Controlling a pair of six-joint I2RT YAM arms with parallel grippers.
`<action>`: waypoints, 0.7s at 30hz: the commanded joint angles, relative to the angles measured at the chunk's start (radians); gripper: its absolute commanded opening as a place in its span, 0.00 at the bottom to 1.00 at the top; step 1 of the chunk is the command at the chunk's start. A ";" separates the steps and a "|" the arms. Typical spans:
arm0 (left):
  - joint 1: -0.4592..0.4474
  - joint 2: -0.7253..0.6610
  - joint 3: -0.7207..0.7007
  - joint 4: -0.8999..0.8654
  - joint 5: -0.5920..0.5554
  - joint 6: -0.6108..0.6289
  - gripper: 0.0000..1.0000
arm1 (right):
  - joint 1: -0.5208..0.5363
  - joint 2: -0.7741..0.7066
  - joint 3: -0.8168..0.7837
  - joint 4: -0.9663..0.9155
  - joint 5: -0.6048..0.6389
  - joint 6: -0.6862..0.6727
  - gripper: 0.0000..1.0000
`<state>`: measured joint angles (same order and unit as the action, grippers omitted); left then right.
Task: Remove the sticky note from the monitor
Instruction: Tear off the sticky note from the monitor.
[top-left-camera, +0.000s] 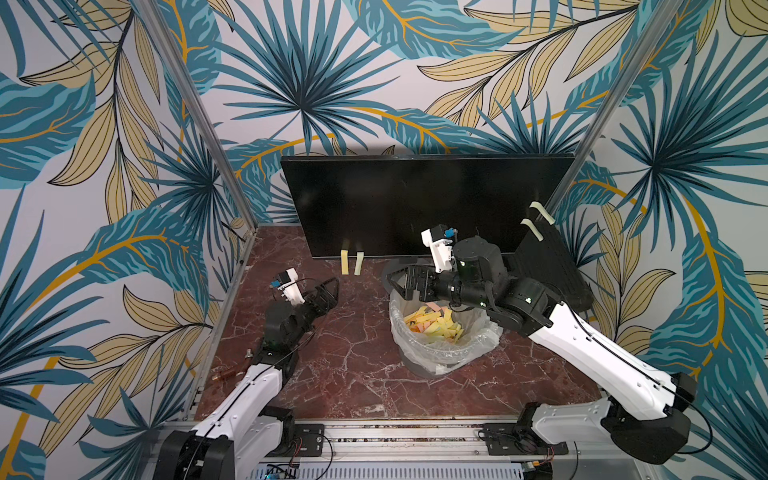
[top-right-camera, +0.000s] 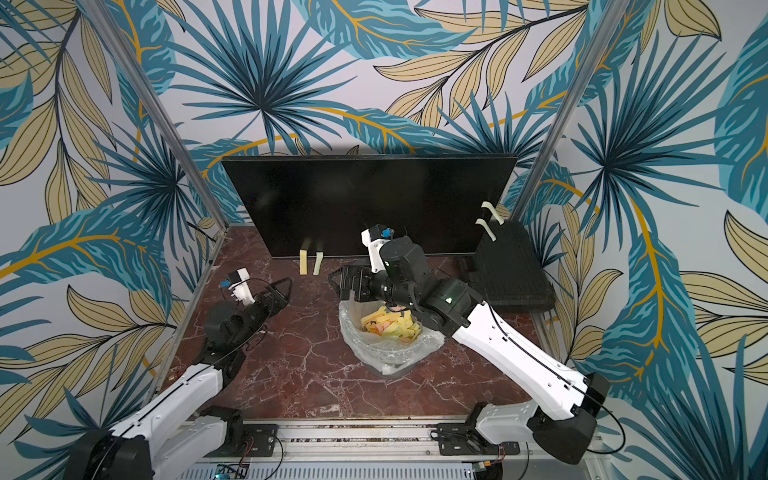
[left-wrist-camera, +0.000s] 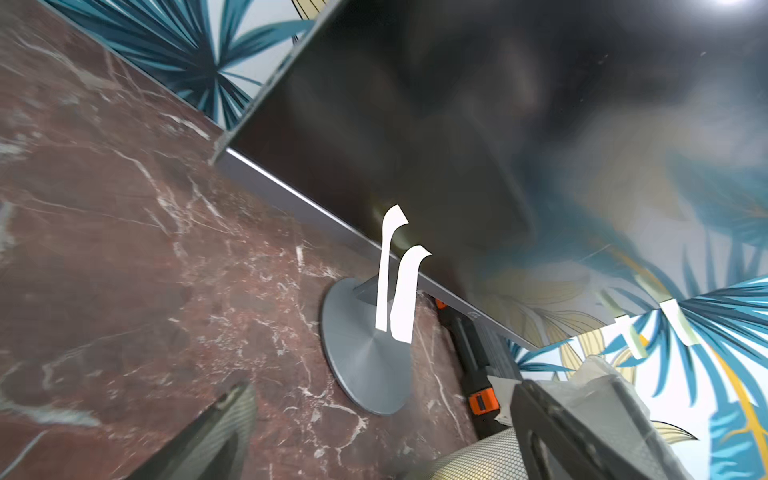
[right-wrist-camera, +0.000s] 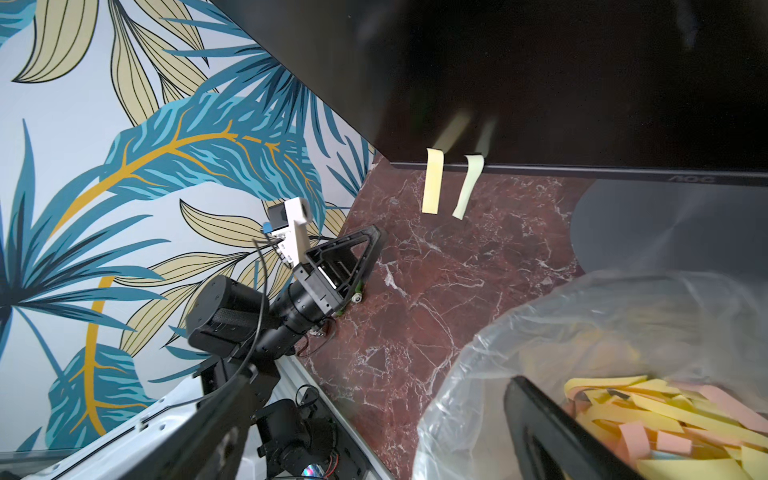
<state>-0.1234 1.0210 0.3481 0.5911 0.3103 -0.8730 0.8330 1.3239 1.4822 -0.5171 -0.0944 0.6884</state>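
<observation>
The monitor stands at the back on a round grey base. Two pale yellow sticky notes hang from its lower edge, left of the middle; both wrist views show them too. Two more strips curl off its right edge. My left gripper is open and empty, well above the table in front of the hanging notes. My right gripper is open and empty above the far rim of the bin.
A bin lined with a clear bag holds several yellow and orange strips, right of centre. A ribbed black case leans at the right, beside the monitor. The enclosure's metal posts and patterned walls close in both sides.
</observation>
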 joint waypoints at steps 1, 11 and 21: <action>0.019 0.083 0.046 0.154 0.100 -0.032 1.00 | 0.006 0.027 0.030 0.051 -0.050 0.018 0.96; 0.026 0.287 0.159 0.231 0.190 -0.047 0.87 | 0.020 0.070 0.054 0.061 -0.046 0.026 0.95; 0.026 0.372 0.192 0.249 0.210 -0.055 0.79 | 0.026 0.073 0.053 0.059 -0.035 0.024 0.95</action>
<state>-0.1036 1.3815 0.5114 0.7986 0.4992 -0.9329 0.8528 1.3903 1.5154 -0.4747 -0.1318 0.7044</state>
